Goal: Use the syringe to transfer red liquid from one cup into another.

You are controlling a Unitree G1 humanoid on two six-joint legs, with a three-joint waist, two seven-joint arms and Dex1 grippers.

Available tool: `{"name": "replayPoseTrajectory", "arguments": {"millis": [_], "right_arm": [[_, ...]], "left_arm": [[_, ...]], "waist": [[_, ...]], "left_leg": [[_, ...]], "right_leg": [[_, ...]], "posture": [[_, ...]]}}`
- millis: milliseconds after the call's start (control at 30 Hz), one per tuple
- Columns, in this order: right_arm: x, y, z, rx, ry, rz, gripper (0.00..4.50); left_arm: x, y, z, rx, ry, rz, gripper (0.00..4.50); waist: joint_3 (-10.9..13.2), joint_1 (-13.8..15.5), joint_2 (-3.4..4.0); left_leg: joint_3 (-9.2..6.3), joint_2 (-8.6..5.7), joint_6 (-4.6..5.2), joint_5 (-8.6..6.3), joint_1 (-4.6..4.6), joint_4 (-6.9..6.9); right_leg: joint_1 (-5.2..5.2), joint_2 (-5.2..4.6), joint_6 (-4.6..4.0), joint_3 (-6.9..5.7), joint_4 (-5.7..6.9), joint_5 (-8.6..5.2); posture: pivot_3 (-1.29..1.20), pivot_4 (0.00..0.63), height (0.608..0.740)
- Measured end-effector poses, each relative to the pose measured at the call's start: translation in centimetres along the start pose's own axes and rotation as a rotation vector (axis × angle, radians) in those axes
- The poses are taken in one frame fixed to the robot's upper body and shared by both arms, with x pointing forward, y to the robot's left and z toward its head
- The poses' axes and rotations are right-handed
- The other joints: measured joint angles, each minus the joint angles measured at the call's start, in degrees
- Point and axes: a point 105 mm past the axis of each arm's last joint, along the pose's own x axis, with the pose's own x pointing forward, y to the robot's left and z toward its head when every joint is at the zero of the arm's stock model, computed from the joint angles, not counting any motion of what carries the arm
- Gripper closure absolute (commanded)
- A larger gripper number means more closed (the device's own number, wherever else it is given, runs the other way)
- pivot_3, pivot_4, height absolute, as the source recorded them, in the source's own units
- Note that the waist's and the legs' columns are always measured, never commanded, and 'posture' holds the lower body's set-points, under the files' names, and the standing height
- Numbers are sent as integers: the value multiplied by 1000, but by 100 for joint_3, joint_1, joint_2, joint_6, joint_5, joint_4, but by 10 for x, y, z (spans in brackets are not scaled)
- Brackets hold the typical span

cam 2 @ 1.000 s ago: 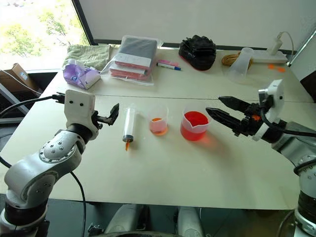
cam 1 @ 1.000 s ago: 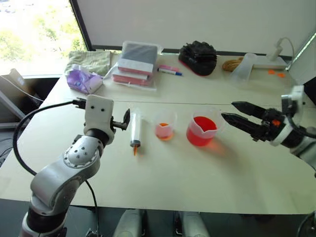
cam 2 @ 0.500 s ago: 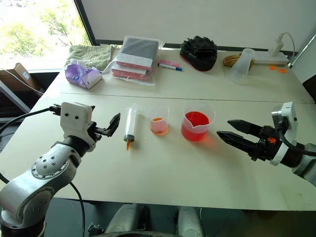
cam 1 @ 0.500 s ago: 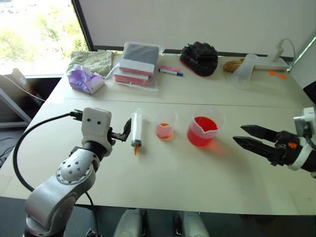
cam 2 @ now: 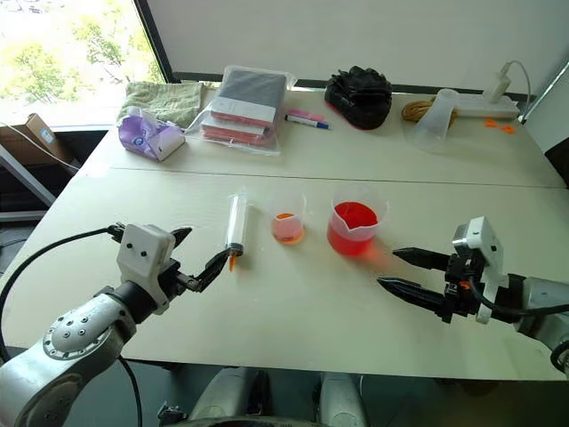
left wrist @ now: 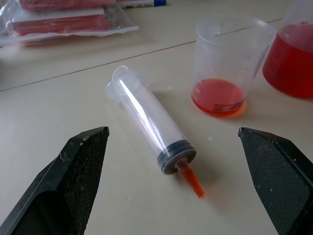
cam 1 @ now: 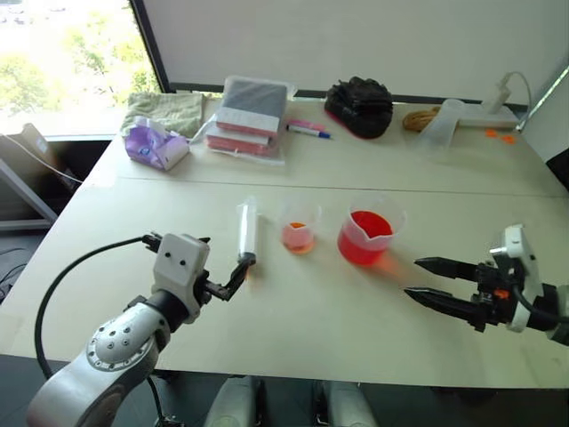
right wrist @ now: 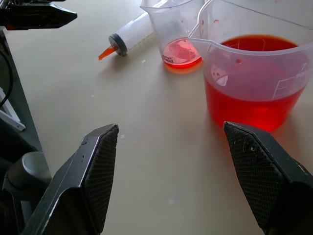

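Syringe point(left wrist: 149, 122) flat mid-table, left of cup point(cam 1: 298, 227), beaker point(cam 1: 364, 233) | left gripper point(left wrist: 176, 186) gaping, empty | right gripper point(cam 2: 407, 274) gaping, empty | advice: straddle barrel midway, close squarely.

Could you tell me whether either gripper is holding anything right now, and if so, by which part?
Nothing is held. The left gripper and right gripper are both open, and the large clear plastic syringe lies untouched on the white table.

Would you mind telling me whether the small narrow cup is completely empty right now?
No, the small cup holds a shallow layer of red liquid at its bottom, as the left wrist view shows.
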Motion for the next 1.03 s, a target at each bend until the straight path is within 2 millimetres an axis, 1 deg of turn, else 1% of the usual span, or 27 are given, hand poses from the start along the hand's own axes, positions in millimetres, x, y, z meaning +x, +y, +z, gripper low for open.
{"name": "replayPoseTrajectory", "arguments": {"millis": [100, 167, 400, 600, 700, 767, 867, 1033], "right_arm": [[-2, -3, -9, -4, 19, 3, 918], [-1, -4, -14, -3, 28, 12, 918], [0, -5, -23, -15, 42, 19, 918], [-1, -7, -25, -11, 49, 6, 918], [-1, -7, -25, -10, 51, 2, 918], [-1, -7, -25, -10, 51, -1, 918], [-1, -8, -26, -6, 53, -5, 918], [-1, -8, -27, 10, 66, -8, 918]], "left_arm": [[-3, -1, -4, 3, 6, -8, 34], [-3, -1, -3, 9, -6, -10, 34], [-2, -2, 1, 5, -40, -16, 34], [0, 4, 7, 35, -82, 22, 34], [-1, 8, 19, 18, -195, 71, 34], [-2, 7, 22, 21, -228, 66, 34], [-3, 5, 17, 18, -205, 38, 34], [-3, -1, 6, -38, -147, -16, 34]], "waist": [[0, -3, 0], [-1, -2, 2], [-3, -5, 6], [-4, -4, 7], [-4, -3, 7], [-5, -3, 8], [-6, -7, 11], [-6, -4, 11]], "left_leg": [[0, 1, 2, -2, 0, 0], [-1, 1, 2, -2, 0, 0], [0, 3, 1, -2, 1, -2], [0, 3, 2, -3, 0, -2], [-1, 3, 2, -3, -1, -2], [0, 3, 2, -3, -1, -3], [0, 3, 2, -3, 0, -3], [-1, 3, 3, -4, -1, -3]], "right_leg": [[1, -2, -1, 0, -4, 0], [1, -3, -1, 0, -4, 0], [0, -3, -2, 0, -4, -1], [0, -4, -2, 0, -5, -1], [0, -4, -2, 0, -7, 0], [0, -4, -2, 0, -7, 0], [-1, -4, -2, 0, -7, 0], [-1, -4, -2, 0, -7, 0]], "posture": [[0, 150, 740], [0, 150, 740], [0, 150, 740], [0, 150, 740], [0, 150, 740], [0, 150, 740], [0, 150, 740], [0, 150, 740]]}}
